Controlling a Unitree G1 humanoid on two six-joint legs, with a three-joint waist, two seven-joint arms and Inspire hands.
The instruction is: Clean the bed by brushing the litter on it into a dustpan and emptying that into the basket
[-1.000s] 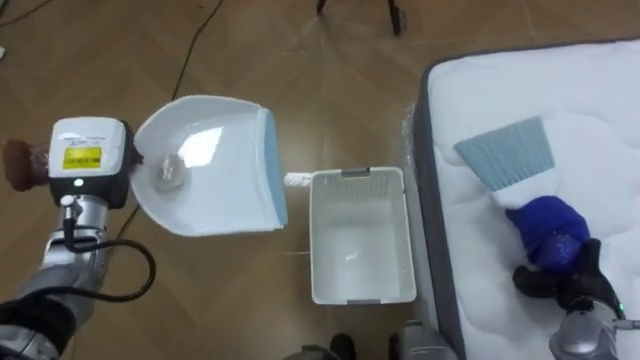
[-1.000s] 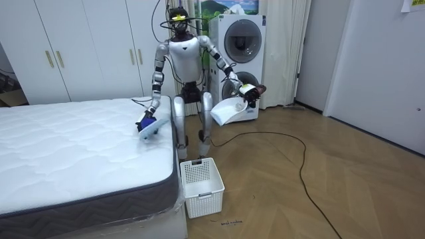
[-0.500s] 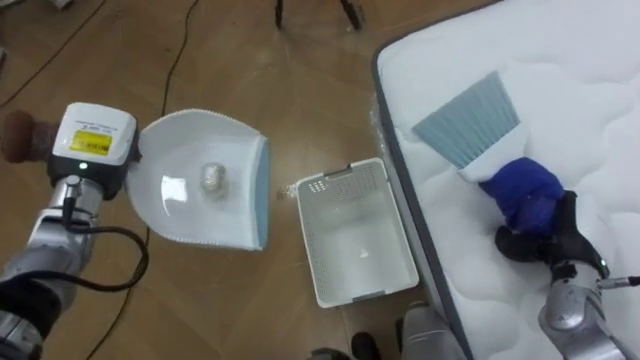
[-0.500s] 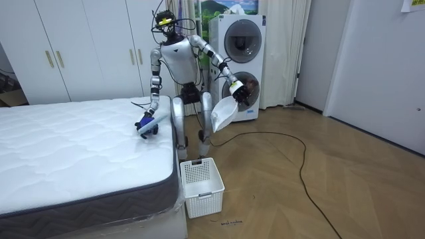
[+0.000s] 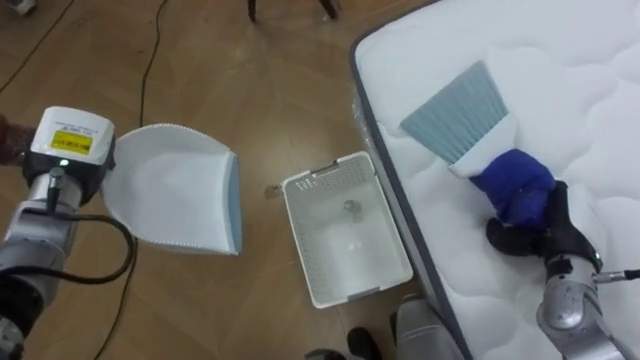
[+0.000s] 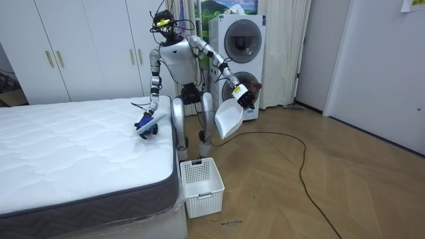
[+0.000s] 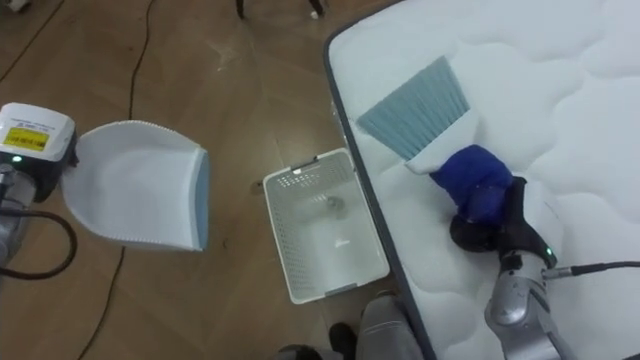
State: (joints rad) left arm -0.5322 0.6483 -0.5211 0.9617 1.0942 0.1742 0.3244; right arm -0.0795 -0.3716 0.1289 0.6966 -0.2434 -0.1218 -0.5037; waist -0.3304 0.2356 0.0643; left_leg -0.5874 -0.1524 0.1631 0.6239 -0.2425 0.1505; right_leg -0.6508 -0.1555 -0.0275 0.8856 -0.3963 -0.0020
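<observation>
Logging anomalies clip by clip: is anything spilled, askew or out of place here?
Nothing stands out. The small scrap lies inside the basket, not on the floor; the dustpan hangs tilted beside it, and the right hand holds the brush flat on the mattress.

White dustpan (image 5: 165,195), blue-handled brush (image 5: 470,130).

Silver-grey metal forearms, black right hand (image 5: 527,240), white yellow-labelled box at the left wrist, looping black cable

Home bdrm: bed (image 6: 66,146), wardrobes (image 6: 86,46), stacked washers (image 6: 242,41).
</observation>
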